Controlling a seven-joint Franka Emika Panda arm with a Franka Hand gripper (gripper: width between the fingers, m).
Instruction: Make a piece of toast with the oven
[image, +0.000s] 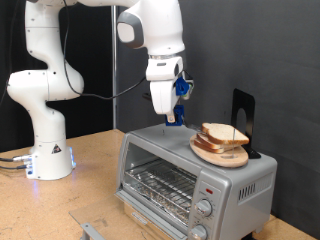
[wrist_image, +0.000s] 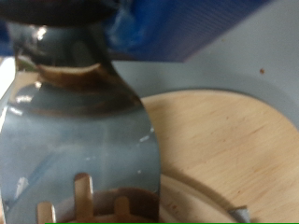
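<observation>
- The boxy silver-grey metal toaster oven is sitting nearest the camera on the light wooden table, towards the exterior view's bottom right, its glass door lowered open, showing the wire rack inside and round knobs lining its front right.
- On the oven's flat top, a round tan wooden plate is lying, and the thin pale beige pieces of toast with tan-brown crusts are resting on it.
- A black upright stand is standing just behind the plate on the oven's top.
- The white robot arm is rising from its base at the exterior view's left and bending over, pointing the gripper straight down.
- The gripper is hovering just above the oven's top, beside the plate on the exterior view's left; whether its fingers are apart or together, I cannot tell.
- The wrist view is showing the plate's wooden rim close below.
</observation>
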